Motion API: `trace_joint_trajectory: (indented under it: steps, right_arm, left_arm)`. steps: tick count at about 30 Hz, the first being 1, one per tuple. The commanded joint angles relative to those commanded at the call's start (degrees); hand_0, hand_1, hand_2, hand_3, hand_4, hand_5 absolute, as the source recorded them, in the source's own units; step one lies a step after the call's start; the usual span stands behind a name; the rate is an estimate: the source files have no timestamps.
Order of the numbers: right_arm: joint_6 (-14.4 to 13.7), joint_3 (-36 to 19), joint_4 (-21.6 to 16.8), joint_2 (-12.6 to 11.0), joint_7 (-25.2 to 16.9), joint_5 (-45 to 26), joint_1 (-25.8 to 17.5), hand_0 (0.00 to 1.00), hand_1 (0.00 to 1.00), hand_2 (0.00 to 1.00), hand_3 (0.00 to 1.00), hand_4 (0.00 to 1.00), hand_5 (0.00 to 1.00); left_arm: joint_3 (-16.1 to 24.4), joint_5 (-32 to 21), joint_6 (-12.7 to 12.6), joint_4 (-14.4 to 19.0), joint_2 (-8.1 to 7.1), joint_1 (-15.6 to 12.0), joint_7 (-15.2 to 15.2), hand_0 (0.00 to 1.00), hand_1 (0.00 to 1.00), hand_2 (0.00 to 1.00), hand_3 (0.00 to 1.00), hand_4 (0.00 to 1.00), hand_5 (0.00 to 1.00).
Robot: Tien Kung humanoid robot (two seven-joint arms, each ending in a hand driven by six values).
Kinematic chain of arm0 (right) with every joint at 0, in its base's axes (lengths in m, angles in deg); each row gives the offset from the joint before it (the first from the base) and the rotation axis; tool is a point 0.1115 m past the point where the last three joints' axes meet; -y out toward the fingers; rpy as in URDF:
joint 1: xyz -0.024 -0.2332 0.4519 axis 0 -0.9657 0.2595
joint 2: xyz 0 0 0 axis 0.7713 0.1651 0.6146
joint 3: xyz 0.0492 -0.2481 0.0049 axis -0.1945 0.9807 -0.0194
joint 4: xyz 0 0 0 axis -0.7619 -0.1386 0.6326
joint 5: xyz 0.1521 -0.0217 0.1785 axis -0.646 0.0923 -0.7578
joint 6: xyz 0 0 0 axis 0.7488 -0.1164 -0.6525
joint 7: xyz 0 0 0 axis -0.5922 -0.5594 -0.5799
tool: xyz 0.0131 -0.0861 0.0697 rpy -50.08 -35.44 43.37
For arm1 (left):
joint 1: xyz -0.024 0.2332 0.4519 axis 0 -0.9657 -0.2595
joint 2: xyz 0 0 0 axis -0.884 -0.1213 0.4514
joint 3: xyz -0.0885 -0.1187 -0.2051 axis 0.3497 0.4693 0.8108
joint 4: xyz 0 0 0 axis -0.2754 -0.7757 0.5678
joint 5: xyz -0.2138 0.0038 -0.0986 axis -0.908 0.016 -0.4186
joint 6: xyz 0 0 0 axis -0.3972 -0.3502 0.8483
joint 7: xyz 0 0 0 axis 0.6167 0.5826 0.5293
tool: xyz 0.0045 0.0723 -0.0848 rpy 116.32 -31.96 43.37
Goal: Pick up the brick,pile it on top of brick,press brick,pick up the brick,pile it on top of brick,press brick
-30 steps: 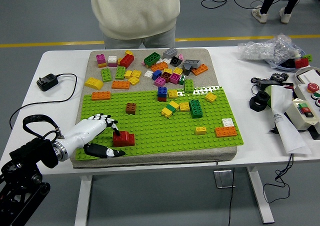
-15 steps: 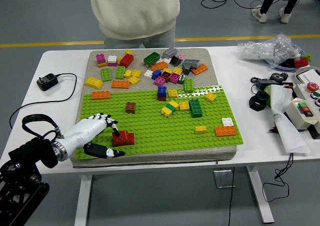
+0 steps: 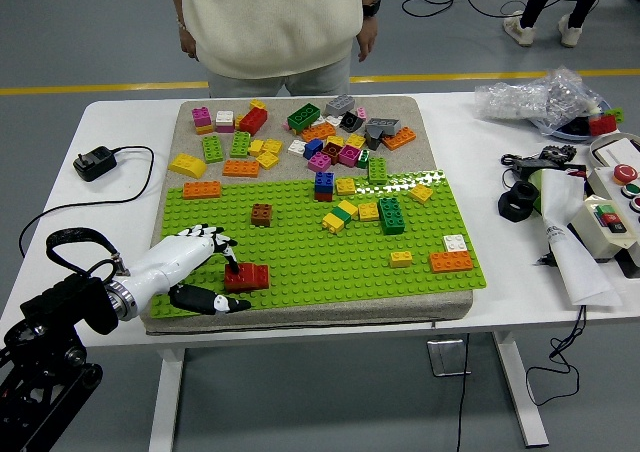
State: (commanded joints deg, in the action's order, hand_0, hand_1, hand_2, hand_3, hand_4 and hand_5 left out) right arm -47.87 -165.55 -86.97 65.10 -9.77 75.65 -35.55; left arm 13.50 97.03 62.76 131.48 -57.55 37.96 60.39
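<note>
My left hand (image 3: 222, 284) reaches in from the lower left onto the near left corner of the green baseplate (image 3: 300, 247). A red brick (image 3: 248, 277) sits there, lying flat on the studs. One black fingertip (image 3: 232, 266) rests on top of the brick's left end. The thumb (image 3: 212, 303) lies flat on the plate just in front of it, and the other fingers are loosely spread. The hand grips nothing. My right hand is out of view.
Several loose bricks (image 3: 320, 132) lie on the grey mat behind the plate, and a few stand on it: brown (image 3: 262, 214), green (image 3: 391, 215), orange (image 3: 452, 262). A person (image 3: 270, 22) stands at the far side. A power adapter (image 3: 95, 162) lies left, a control box (image 3: 612, 217) right.
The red brick's raised left end has sunk and it now lies flatter under my fingertip. The person's hands have come into view at the top.
</note>
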Motion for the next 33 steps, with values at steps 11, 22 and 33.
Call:
trace_joint_trajectory:
  steps: [11, 22, 33]
  right_arm:
    - [0.00, -0.06, 0.00, -0.03, -0.04, 0.02, 0.02, 0.762, 0.677, 0.722, 0.744, 0.998, 0.689]
    - [-0.03, -0.08, 0.00, -0.07, -0.04, -0.13, 0.11, 0.762, 0.677, 0.721, 0.743, 0.998, 0.688]
    - [-0.05, -0.13, 0.00, -0.08, -0.06, -0.17, 0.08, 0.762, 0.677, 0.721, 0.743, 0.998, 0.689]
  left_arm:
    - [0.22, -0.26, -0.16, -0.32, 0.26, 0.77, 0.06, 0.998, 0.991, 0.873, 0.601, 0.998, 0.580]
    - [0.23, -0.37, 0.55, -0.57, 0.33, 0.99, 0.18, 0.998, 0.991, 0.869, 0.598, 0.998, 0.577]
    - [0.39, -0.24, 1.27, 0.68, 0.18, 0.46, 0.49, 0.998, 0.989, 0.868, 0.596, 0.998, 0.574]
